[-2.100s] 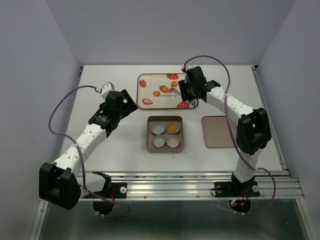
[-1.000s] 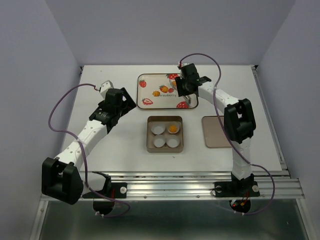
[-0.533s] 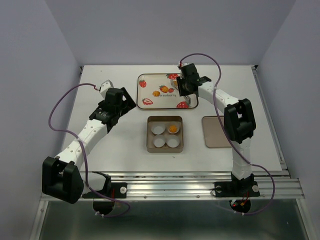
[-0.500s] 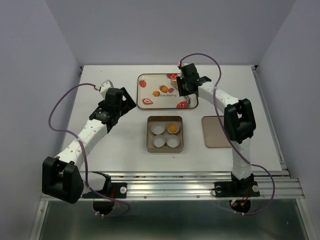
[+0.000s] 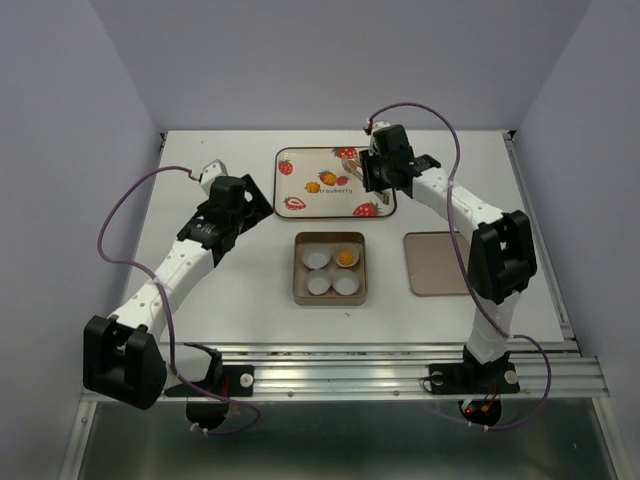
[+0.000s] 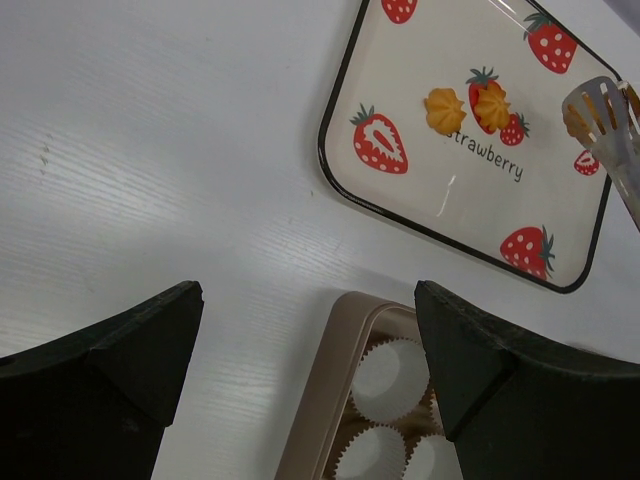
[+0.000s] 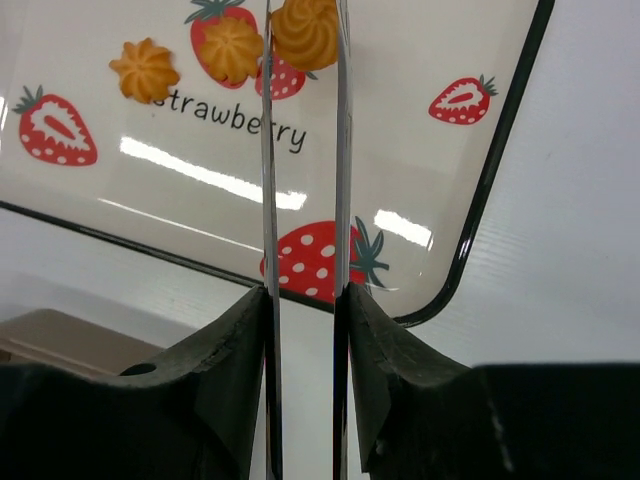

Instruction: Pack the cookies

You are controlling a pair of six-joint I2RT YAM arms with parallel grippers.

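Two ridged orange cookies [image 7: 145, 70] lie on the glossy strawberry-print tray [image 7: 430, 180]. A third cookie [image 7: 305, 30] is pinched between thin metal tongs [image 7: 268, 200], squeezed by the right gripper [image 7: 305, 310]. One fourth cookie [image 5: 346, 258] sits among pleated paper cups [image 6: 390, 378] in the square tin [image 6: 322, 380]. Left gripper [image 6: 310, 340] fingers are wide apart.

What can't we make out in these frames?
- Right wrist: the tips of the tongs and the top of the held cookie are cut off by the upper edge.
- Left wrist: the tin is cut off by the lower edge and partly covered by a finger of the left gripper, which hides the packed cookie.
- Top external: the tongs' hold is too small to see beside the right gripper.
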